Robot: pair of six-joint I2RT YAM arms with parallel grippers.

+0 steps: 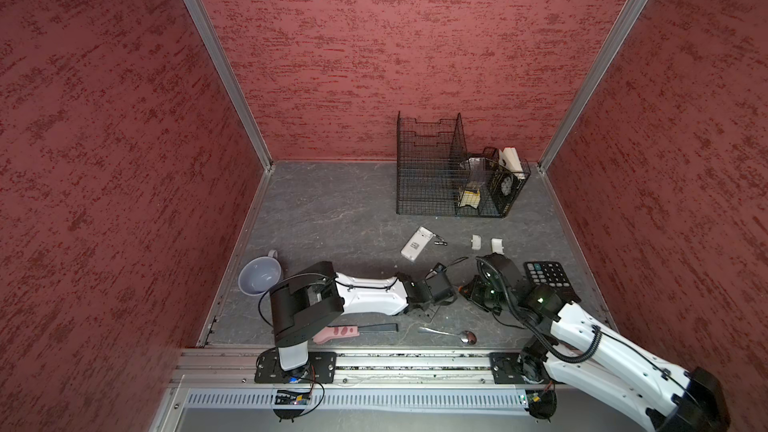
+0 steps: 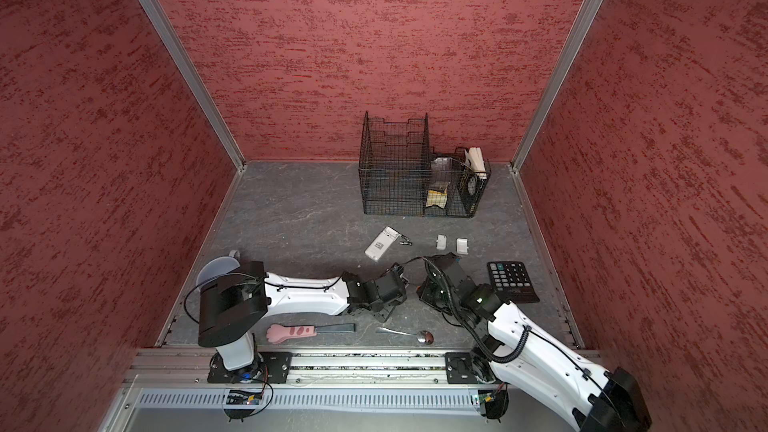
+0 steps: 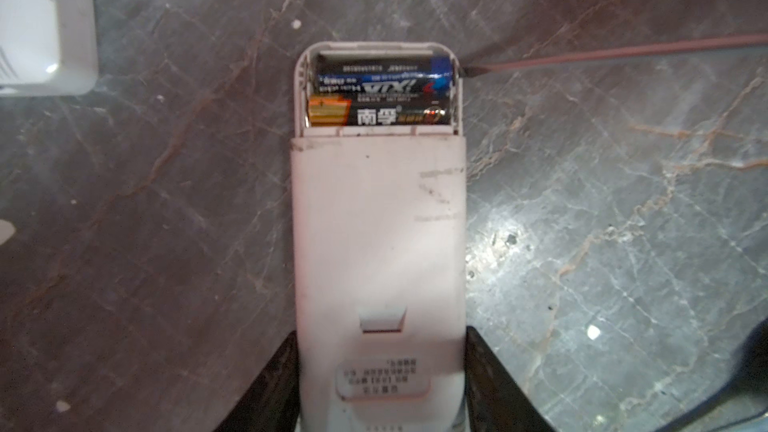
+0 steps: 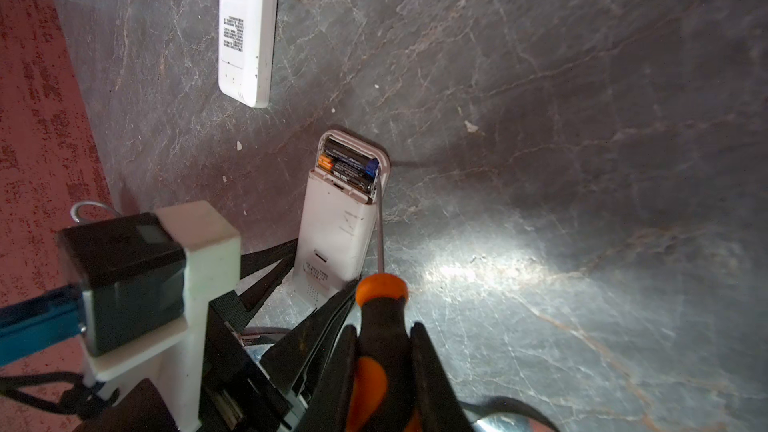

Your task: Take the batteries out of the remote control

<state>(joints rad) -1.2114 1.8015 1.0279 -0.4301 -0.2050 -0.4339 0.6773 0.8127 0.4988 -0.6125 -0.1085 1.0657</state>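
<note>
A white remote control (image 3: 378,222) lies back-up on the grey table, and my left gripper (image 3: 380,334) is shut on its lower end. Its compartment is uncovered, with two batteries side by side inside: a black-and-blue one (image 3: 382,81) and a black-and-orange one (image 3: 386,116). My right gripper (image 4: 384,328) is shut on an orange-and-black screwdriver (image 4: 380,297). The thin shaft (image 4: 379,234) runs along the remote's side, and its tip is at the compartment edge by the blue battery end. In both top views the arms hide the held remote.
A second white remote (image 1: 417,244) lies further back with small loose batteries (image 1: 440,243) beside it. Two white covers (image 1: 476,241) and a calculator (image 1: 546,278) are to the right. Wire basket (image 1: 453,172) at the back; mug (image 1: 259,276), pink-handled tool (image 1: 336,332) and spoon (image 1: 453,334) near the front.
</note>
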